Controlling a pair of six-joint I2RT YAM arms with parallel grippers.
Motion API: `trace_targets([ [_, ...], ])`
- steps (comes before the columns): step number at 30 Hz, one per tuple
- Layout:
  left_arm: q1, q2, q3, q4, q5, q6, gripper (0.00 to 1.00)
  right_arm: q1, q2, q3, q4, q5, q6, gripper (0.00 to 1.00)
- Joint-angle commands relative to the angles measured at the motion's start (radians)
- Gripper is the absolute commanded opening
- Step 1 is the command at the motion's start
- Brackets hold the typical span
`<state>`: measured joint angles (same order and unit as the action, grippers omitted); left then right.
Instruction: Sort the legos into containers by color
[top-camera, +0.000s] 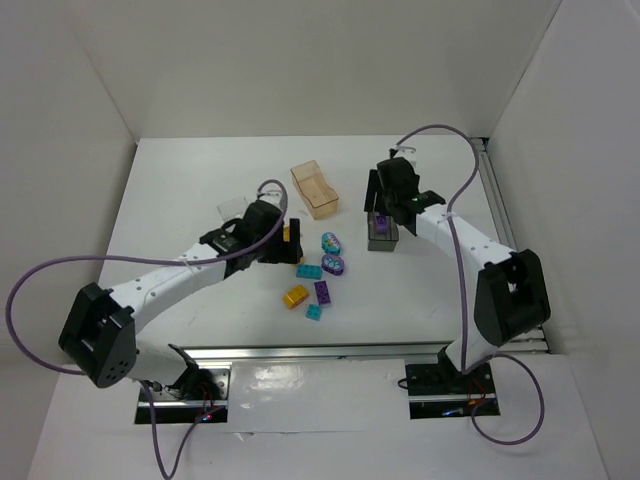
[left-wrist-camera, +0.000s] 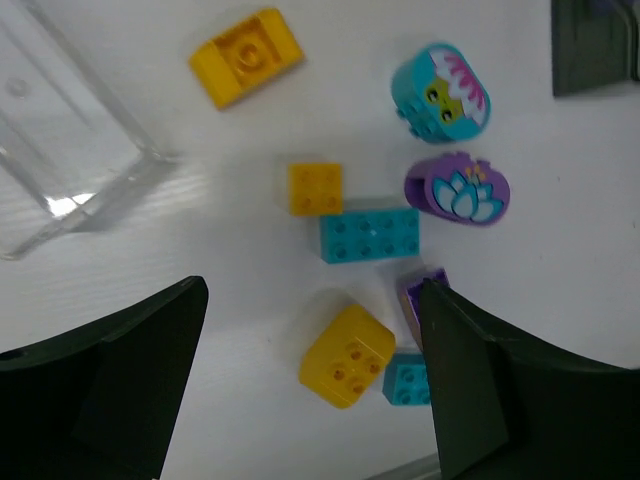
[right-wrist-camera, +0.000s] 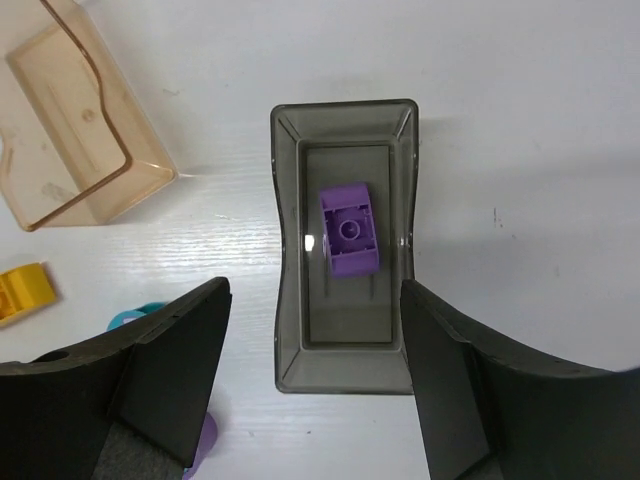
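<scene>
Several legos lie loose mid-table: a teal oval (top-camera: 331, 242), a purple oval (top-camera: 335, 264), a teal brick (top-camera: 308, 270), a yellow brick (top-camera: 295, 296), a purple brick (top-camera: 324, 291) and a small teal brick (top-camera: 314, 312). My left gripper (left-wrist-camera: 312, 330) is open above them, with the rounded yellow brick (left-wrist-camera: 347, 356) well below its fingers and untouched. My right gripper (right-wrist-camera: 315, 325) hangs open over the dark grey container (right-wrist-camera: 285, 250). A purple brick (right-wrist-camera: 350, 230) lies free inside it. The peach container (top-camera: 315, 190) and the clear container (left-wrist-camera: 60, 140) hold nothing that shows.
Another yellow brick (left-wrist-camera: 246, 56) lies near the clear container, and a small yellow one (left-wrist-camera: 315, 188) touches the teal brick (left-wrist-camera: 369, 236). White walls close in the table on three sides. The arms' rail runs along the near edge.
</scene>
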<state>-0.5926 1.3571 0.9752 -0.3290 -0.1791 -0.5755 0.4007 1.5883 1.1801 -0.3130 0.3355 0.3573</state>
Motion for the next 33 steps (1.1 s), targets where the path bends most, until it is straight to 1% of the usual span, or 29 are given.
trace_targets([
  [1, -0.094, 0.063, 0.013, -0.054, 0.015, 0.009, 0.93, -0.005, -0.116, -0.013, -0.012, 0.002, -0.004, 0.76],
  [2, -0.139, 0.095, 0.013, -0.054, 0.003, 0.009, 0.93, -0.005, -0.126, -0.013, -0.012, -0.007, -0.004, 0.76],
  [5, -0.187, 0.122, 0.013, -0.076, -0.029, 0.009, 0.94, -0.005, -0.181, -0.034, -0.038, -0.007, -0.004, 0.77],
  [10, -0.207, 0.171, -0.007, -0.076, -0.03, 0.0, 0.94, 0.004, -0.258, -0.077, -0.049, -0.007, 0.005, 0.82],
  [11, -0.207, 0.171, -0.007, -0.067, -0.03, 0.0, 0.88, 0.004, -0.258, -0.077, -0.049, -0.007, 0.005, 0.82],
  [13, -0.207, 0.192, -0.02, -0.055, -0.03, 0.0, 0.82, 0.004, -0.258, -0.086, -0.06, -0.007, 0.014, 0.82],
  [15, -0.207, 0.204, -0.02, -0.054, -0.019, 0.0, 0.7, 0.004, -0.258, -0.086, -0.06, -0.007, 0.014, 0.82],
  [23, -0.207, 0.223, -0.049, -0.054, -0.019, -0.02, 0.7, 0.004, -0.258, -0.096, -0.06, -0.007, 0.023, 0.82],
  [24, -0.207, 0.223, -0.049, -0.054, -0.019, -0.02, 0.69, 0.004, -0.258, -0.096, -0.06, -0.007, 0.023, 0.82],
  [27, -0.207, 0.232, -0.058, -0.054, -0.01, -0.02, 0.59, 0.004, -0.258, -0.096, -0.06, -0.016, 0.023, 0.82],
  [28, -0.207, 0.232, -0.058, -0.054, -0.01, -0.02, 0.58, 0.004, -0.258, -0.096, -0.06, -0.016, 0.023, 0.82],
  [30, -0.207, 0.232, -0.049, -0.064, -0.01, -0.029, 0.58, 0.004, -0.258, -0.096, -0.06, -0.016, 0.023, 0.82],
  [31, -0.207, 0.232, -0.049, -0.064, -0.01, -0.029, 0.62, 0.004, -0.258, -0.105, -0.06, -0.026, 0.023, 0.82],
  [33, -0.207, 0.221, -0.038, -0.1, -0.019, -0.044, 0.83, 0.004, -0.258, -0.105, -0.06, -0.035, 0.023, 0.83],
])
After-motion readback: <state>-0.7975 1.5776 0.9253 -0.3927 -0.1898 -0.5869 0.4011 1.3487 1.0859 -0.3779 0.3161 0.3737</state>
